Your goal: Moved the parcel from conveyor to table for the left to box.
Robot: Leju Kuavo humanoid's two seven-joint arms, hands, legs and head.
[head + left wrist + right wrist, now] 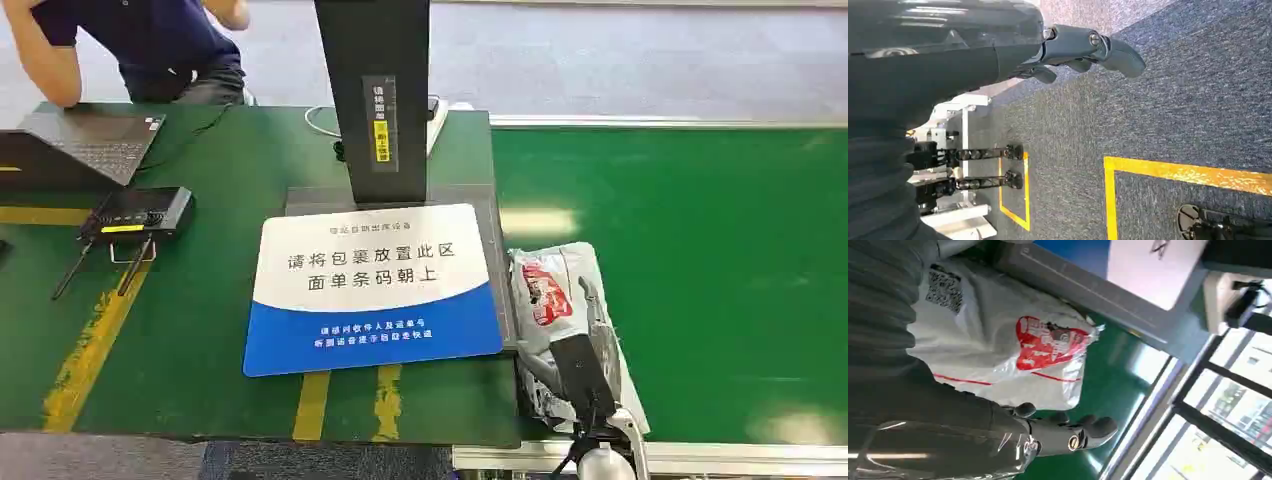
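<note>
The parcel (548, 295) is a grey-white plastic bag with a red print. It lies flat on the green conveyor belt (700, 250), right against the edge of the table (200, 330). My right hand (583, 372) hovers low over the near end of the parcel. In the right wrist view its dark fingers (1068, 432) stretch out beside the parcel (998, 350), with nothing between them. My left hand (1083, 47) hangs over the carpeted floor and holds nothing.
On the table lies a blue-and-white mat (370, 290) in front of a black scanner post (380, 90). A laptop (90, 140) and a black router (140, 212) sit at the far left, where a person (140, 40) is seated. Yellow tape lines cross the table.
</note>
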